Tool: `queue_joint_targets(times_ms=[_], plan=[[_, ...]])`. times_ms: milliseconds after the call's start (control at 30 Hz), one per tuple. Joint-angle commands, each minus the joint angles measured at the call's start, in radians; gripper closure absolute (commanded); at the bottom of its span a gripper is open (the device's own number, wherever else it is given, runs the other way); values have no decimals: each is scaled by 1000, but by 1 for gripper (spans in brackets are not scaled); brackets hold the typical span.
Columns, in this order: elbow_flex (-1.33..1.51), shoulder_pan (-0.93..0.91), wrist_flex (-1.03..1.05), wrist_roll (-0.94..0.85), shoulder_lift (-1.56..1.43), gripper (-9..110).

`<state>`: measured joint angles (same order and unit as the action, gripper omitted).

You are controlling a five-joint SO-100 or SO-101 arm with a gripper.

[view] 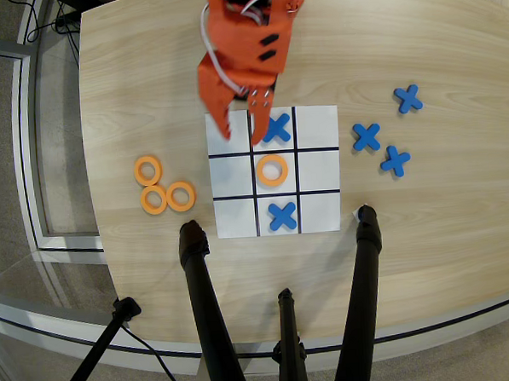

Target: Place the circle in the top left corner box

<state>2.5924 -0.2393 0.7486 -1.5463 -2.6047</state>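
Observation:
The white nine-cell paper grid (319, 180) lies mid-table. My orange gripper (241, 137) hangs over its top left corner cell (238, 127), its two fingers spread apart with white paper showing between them. I see no ring in the jaws or in that cell, though the gripper hides part of the cell. One orange ring (272, 170) lies in the centre cell. Three more orange rings (147, 170) (154, 199) (180, 195) lie in a cluster on the table left of the grid.
Blue crosses sit in the top middle cell (277, 128) and bottom middle cell (282, 215). Three more blue crosses (408, 98) (367, 136) (395, 160) lie right of the grid. Black tripod legs (202, 296) (362, 287) stand at the table's near edge.

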Motion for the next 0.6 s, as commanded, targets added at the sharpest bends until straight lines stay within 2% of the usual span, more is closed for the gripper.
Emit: queue_joint_targets(times_ms=[0,133,300,433,567], plan=[[-158,-46,-193,8,284,89],[-276,-87,-345,-11,555,88],[-399,-129,-420,-44,805,88],[-451,-158,-526,-75,945,88],[-528,-186,-541,-98,1040,88]])
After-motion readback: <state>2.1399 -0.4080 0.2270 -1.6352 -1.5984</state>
